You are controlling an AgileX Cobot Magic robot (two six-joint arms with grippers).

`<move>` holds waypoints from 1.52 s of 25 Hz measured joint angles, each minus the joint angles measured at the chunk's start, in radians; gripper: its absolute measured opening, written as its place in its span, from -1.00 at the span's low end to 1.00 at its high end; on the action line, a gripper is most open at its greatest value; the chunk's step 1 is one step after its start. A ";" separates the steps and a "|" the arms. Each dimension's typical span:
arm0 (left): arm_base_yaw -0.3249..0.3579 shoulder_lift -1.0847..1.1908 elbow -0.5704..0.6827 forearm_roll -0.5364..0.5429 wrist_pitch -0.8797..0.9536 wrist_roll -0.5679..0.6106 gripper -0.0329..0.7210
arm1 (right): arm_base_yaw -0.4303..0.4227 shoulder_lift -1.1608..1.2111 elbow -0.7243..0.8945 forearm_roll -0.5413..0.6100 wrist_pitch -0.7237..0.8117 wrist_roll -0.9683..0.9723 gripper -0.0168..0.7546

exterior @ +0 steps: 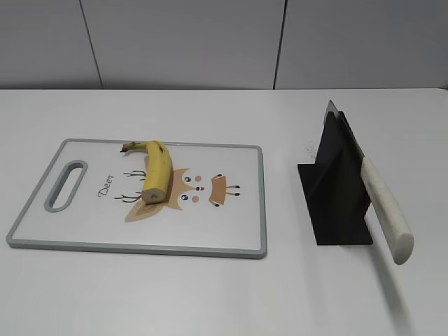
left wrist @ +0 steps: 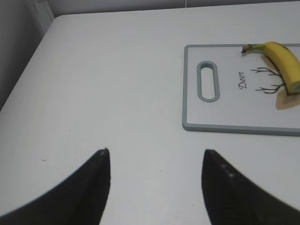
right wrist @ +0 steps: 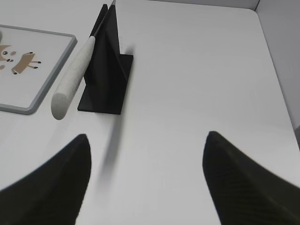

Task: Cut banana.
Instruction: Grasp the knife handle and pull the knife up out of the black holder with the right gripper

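Left gripper point(left wrist: 154, 187) wide open, nothing between the fingers, hovering over bare table point(left wrist: 103, 93). Right gripper point(right wrist: 147, 183) same: spread wide, empty, over bare table at the right side. Neither arm shows in the exterior view.

Banana point(exterior: 155, 175) lies on the cutting board point(exterior: 84, 241), near board centre, partly over the deer print point(exterior: 199, 189). Dark stem tip points to about 9 o'clock near the board's far edge, blunt cut end faces 6 o'clock. From the left wrist camera it sits at 1 o'clock, at the frame's right edge.

Knife point(exterior: 381, 203) rests in the black stand point(exterior: 334, 203) at 3 o'clock from the board, apart from it; white handle sticks out toward the near edge, blade tip up at the far side.
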 joint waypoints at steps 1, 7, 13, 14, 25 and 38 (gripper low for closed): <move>0.000 0.000 0.000 0.000 0.000 0.000 0.65 | 0.000 0.000 0.000 -0.001 0.000 0.000 0.53; 0.000 0.000 0.000 0.000 0.000 0.000 0.65 | 0.000 0.005 -0.004 -0.052 -0.003 0.000 0.53; 0.000 0.000 0.000 0.000 0.000 0.000 0.65 | 0.000 0.172 -0.071 -0.060 -0.004 0.000 0.53; 0.000 0.000 0.000 0.000 0.000 0.000 0.65 | 0.000 0.213 -0.085 -0.061 -0.005 0.000 0.53; 0.000 0.000 0.000 0.000 0.000 0.000 0.65 | 0.000 0.625 -0.301 -0.046 0.124 -0.046 0.53; 0.000 0.000 0.000 0.000 0.000 0.000 0.65 | 0.254 0.935 -0.415 -0.012 0.166 0.082 0.53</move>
